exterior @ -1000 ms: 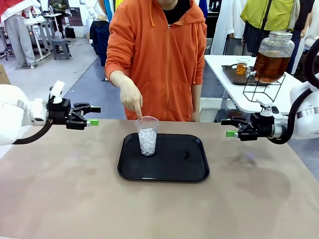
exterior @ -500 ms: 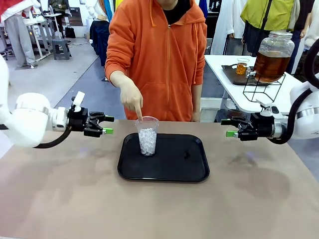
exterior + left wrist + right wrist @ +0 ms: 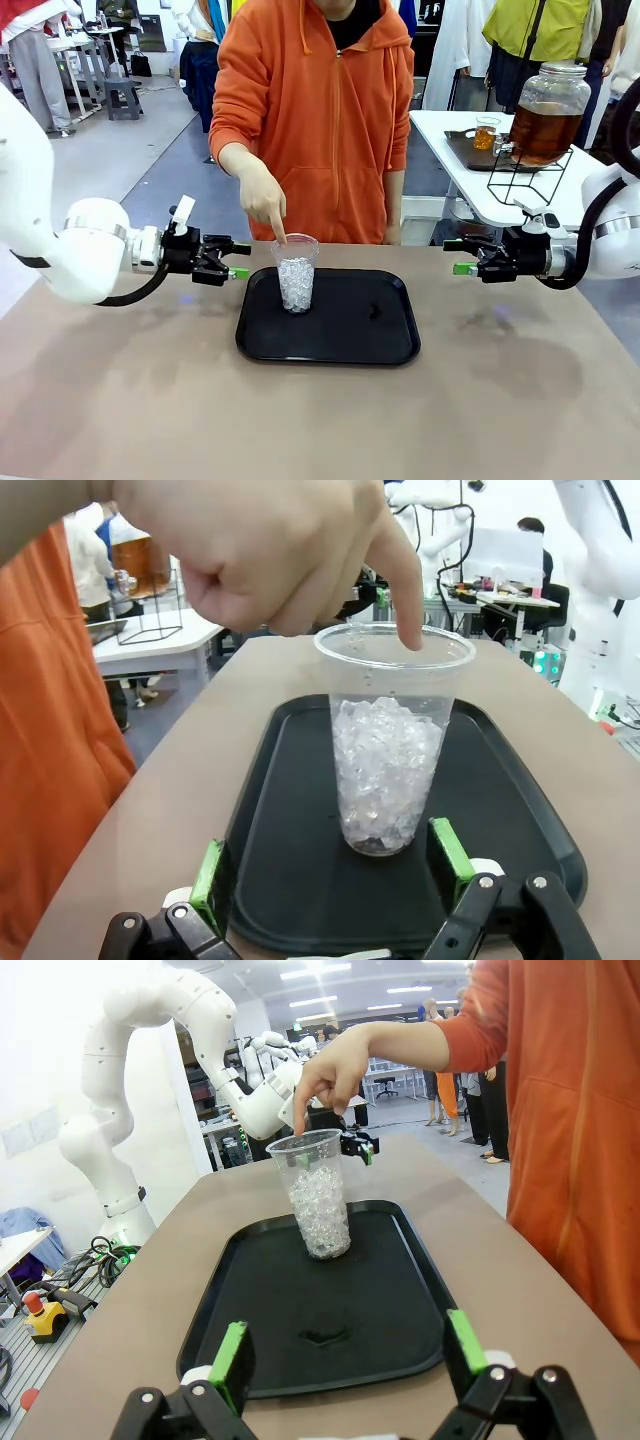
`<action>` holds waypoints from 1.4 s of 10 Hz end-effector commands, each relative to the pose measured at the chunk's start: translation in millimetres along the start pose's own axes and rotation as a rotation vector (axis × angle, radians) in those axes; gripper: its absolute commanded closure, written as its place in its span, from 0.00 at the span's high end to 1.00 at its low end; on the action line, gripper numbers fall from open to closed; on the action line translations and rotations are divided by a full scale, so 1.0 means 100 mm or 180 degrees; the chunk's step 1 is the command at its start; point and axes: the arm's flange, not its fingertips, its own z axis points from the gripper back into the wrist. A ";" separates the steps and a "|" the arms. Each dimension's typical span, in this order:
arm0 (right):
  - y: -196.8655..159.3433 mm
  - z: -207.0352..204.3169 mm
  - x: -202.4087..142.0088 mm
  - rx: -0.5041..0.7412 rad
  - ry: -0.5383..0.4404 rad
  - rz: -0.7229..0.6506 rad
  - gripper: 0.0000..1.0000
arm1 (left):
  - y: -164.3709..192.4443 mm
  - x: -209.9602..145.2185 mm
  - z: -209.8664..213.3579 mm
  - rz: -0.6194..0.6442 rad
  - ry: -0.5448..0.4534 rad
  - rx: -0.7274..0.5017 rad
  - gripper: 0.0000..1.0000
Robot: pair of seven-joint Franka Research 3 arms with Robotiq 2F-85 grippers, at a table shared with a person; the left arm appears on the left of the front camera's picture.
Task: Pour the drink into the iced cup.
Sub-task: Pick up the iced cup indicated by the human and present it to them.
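Both left tool and right tool are hanging spread; the centre-frame cup is looking flimsy, wanting a gentle mid-wall hold.

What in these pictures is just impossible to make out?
- Front view: the dark mark on the tray is too small to tell a spill from a scrap.
- Front view: the person's hand overlaps the iced cup at its rim, so whether the fingertip touches it is unclear.
- Front view: the jar of amber drink stands far off, and its tap is too small to make out.
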 end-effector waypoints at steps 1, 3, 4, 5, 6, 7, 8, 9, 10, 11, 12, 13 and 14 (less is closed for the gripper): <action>0.00 -0.01 0.03 0.0003 -0.0010 0.0006 1.00 | 0.03 -0.01 -0.08 -0.0086 -0.0089 -0.0045 1.00; 0.00 -0.01 0.03 0.0003 -0.0010 0.0006 1.00 | 0.02 -0.01 -0.18 -0.0042 -0.0101 -0.0142 1.00; 0.00 -0.01 0.03 0.0003 -0.0010 0.0006 1.00 | 0.00 0.00 -0.22 -0.0018 -0.0122 -0.0186 1.00; 0.00 -0.01 0.03 0.0003 -0.0010 0.0006 1.00 | -0.02 0.01 -0.26 0.0000 -0.0107 -0.0217 1.00; 0.00 -0.01 0.03 0.0003 -0.0010 0.0006 1.00 | -0.03 0.02 -0.30 0.0014 -0.0098 -0.0246 1.00; 0.00 -0.01 0.03 0.0003 -0.0010 0.0006 1.00 | -0.04 0.04 -0.34 0.0010 -0.0093 -0.0269 1.00; 0.00 -0.01 0.03 0.0003 -0.0010 0.0006 1.00 | -0.05 0.06 -0.40 0.0009 -0.0085 -0.0276 1.00; 0.00 -0.01 0.03 0.0003 -0.0010 0.0006 1.00 | -0.06 0.08 -0.44 0.0014 -0.0094 -0.0256 1.00; 0.00 -0.01 0.03 0.0003 -0.0010 0.0006 1.00 | -0.06 0.11 -0.47 0.0015 -0.0123 -0.0225 1.00; 0.00 -0.01 0.03 0.0003 -0.0010 0.0006 1.00 | -0.07 0.12 -0.50 0.0021 -0.0134 -0.0235 1.00; 0.00 -0.01 0.03 0.0003 -0.0010 0.0006 1.00 | -0.09 0.13 -0.55 0.0014 -0.0117 -0.0272 1.00; 0.00 -0.01 0.03 0.0003 -0.0010 0.0006 1.00 | -0.11 0.13 -0.59 0.0014 -0.0108 -0.0305 1.00; 0.00 -0.01 0.03 0.0003 -0.0010 0.0006 1.00 | -0.12 0.12 -0.61 0.0023 -0.0108 -0.0329 1.00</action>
